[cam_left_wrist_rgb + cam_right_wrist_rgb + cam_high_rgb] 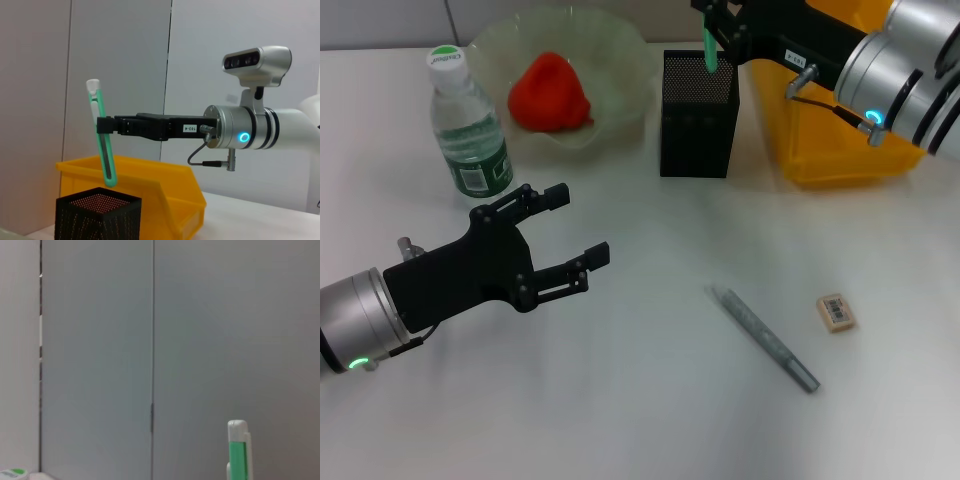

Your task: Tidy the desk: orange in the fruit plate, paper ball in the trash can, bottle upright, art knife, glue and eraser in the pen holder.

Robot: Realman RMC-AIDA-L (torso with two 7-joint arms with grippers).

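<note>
My right gripper (pixel 713 28) is shut on a green and white art knife (pixel 710 55), held upright with its lower tip just over the opening of the black mesh pen holder (pixel 698 120). The left wrist view shows this from the side: right gripper (pixel 103 125), art knife (pixel 104 155), pen holder (pixel 97 215). A clear bottle (pixel 468 125) stands upright beside the fruit plate (pixel 620 60), which holds the red-orange orange (pixel 550 92). A grey glue stick (pixel 765 338) and the eraser (pixel 836 311) lie on the table. My left gripper (pixel 585 222) hovers open near the bottle. The paper ball is out of view.
A yellow trash can (pixel 830 160) stands to the right of the pen holder, under my right arm; it also shows behind the holder as the yellow trash can (pixel 165 185). The right wrist view shows the knife's top (pixel 238 450) against a grey wall.
</note>
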